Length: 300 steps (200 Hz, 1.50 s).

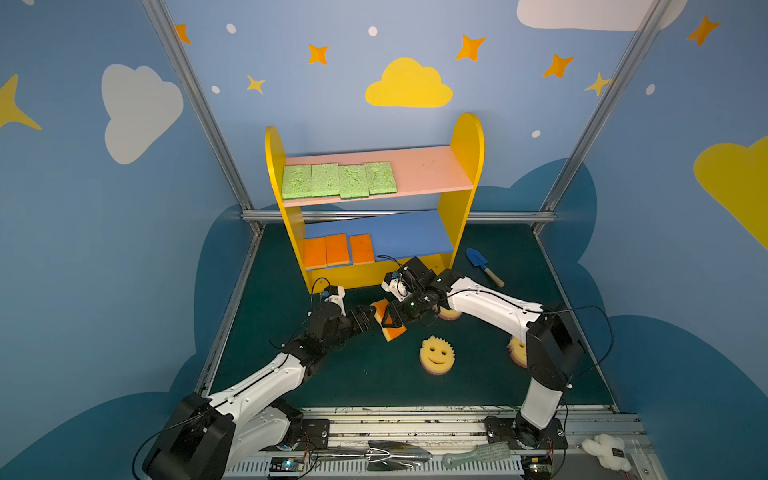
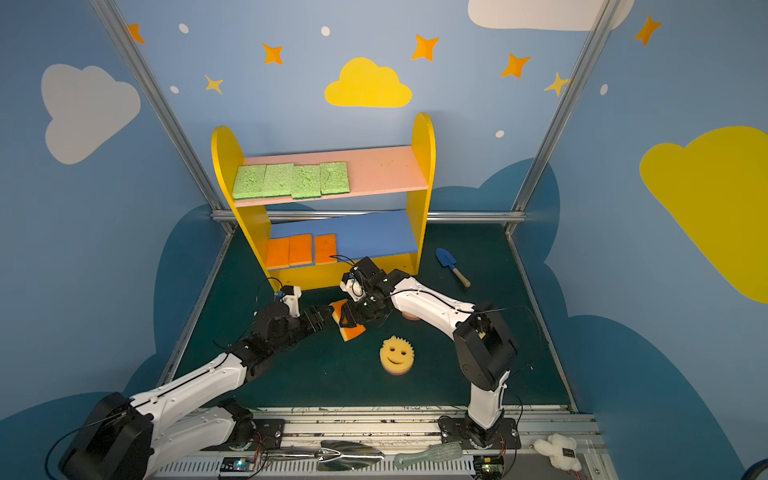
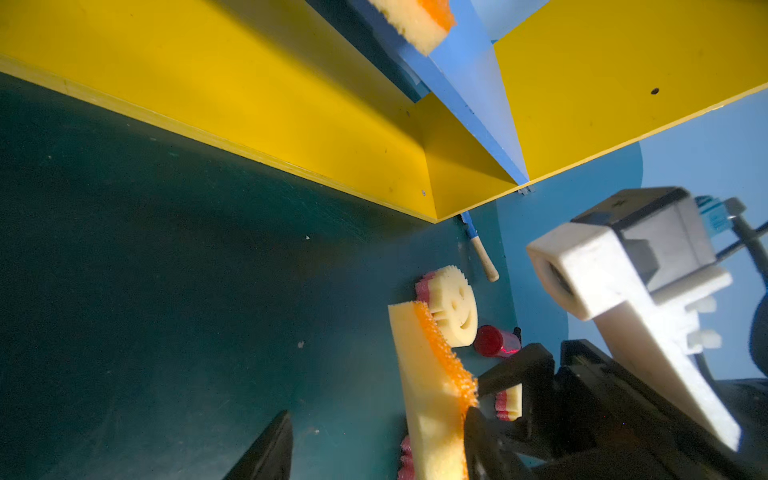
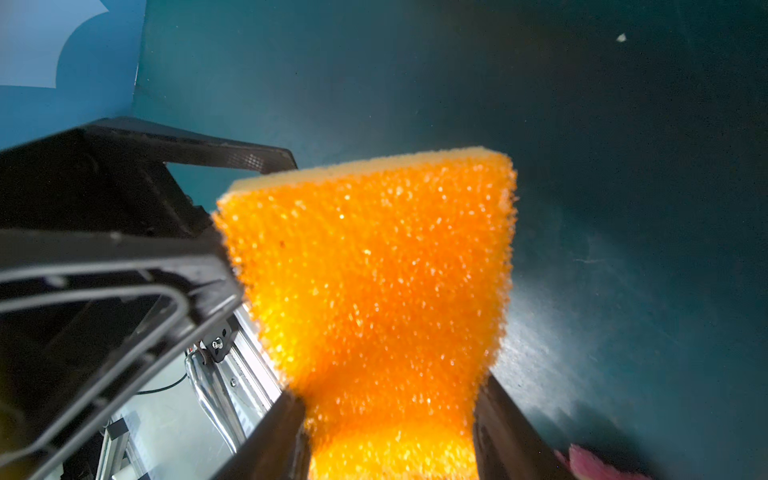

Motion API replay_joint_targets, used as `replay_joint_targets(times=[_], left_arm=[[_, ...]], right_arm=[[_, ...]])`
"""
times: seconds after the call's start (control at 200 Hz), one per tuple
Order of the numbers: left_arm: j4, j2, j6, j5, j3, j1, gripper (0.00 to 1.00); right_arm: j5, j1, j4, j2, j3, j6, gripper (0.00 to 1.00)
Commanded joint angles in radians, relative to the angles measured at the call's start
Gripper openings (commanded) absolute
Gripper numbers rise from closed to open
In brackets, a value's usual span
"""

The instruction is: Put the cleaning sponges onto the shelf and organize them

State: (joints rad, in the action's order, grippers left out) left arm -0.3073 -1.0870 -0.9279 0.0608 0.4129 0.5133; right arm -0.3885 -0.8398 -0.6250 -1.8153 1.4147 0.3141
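- A smiley sponge point(image 1: 436, 355) lies face up on the green worktop point(image 1: 291, 374), nearest the arms' bases. A second smiley point(image 1: 516, 349) peeks out from behind the right elbow.
- The left arm stretches low and nearly straight toward the middle. The right arm rises to a high elbow, then slopes down and across to meet it.
- The right pincer point(image 1: 392, 319) is clenched on the held sponge point(image 1: 394, 333), pinching one end in.
- The left pincer point(image 1: 370, 318) is released: one finger lies against the orange face, the other stands clear of the yellow side.
- The held sponge is tilted, orange face mostly up. In both top views its long axis runs from near toward the shelf point(image 1: 467, 166), a little aslant.
- Three orange sponges point(image 1: 336, 249) line the blue board and four green sponges point(image 1: 338, 180) the pink board, all lying front to back.
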Motion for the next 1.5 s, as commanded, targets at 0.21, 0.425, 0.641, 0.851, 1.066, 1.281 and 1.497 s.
replay_joint_targets(times=[0.21, 0.425, 0.641, 0.851, 1.066, 1.281, 1.497], left_arm=[[0.002, 0.063, -0.005, -0.017, 0.005, -0.008, 0.64], [0.028, 0.142, -0.008, -0.062, -0.023, -0.011, 0.64], [0.001, 0.096, -0.019, -0.025, 0.002, -0.011, 0.58], [-0.036, 0.041, -0.032, -0.016, 0.013, -0.011, 0.52], [-0.071, -0.011, -0.043, -0.001, 0.030, -0.012, 0.49], [-0.090, -0.052, -0.048, 0.009, 0.036, -0.011, 0.27], [-0.092, -0.056, -0.056, 0.001, 0.023, -0.013, 0.03]], right_arm=[[-0.018, -0.007, -0.006, -0.021, 0.029, -0.008, 0.55], [-0.028, -0.002, -0.003, -0.026, 0.033, -0.006, 0.55], [-0.052, -0.012, 0.010, -0.021, 0.037, -0.003, 0.55], [-0.060, -0.013, 0.011, -0.010, 0.038, -0.002, 0.55], [-0.081, -0.015, 0.023, -0.031, 0.044, 0.003, 0.54], [-0.076, -0.015, 0.029, -0.041, 0.047, 0.004, 0.54], [-0.077, -0.010, 0.038, -0.040, 0.037, 0.004, 0.60]])
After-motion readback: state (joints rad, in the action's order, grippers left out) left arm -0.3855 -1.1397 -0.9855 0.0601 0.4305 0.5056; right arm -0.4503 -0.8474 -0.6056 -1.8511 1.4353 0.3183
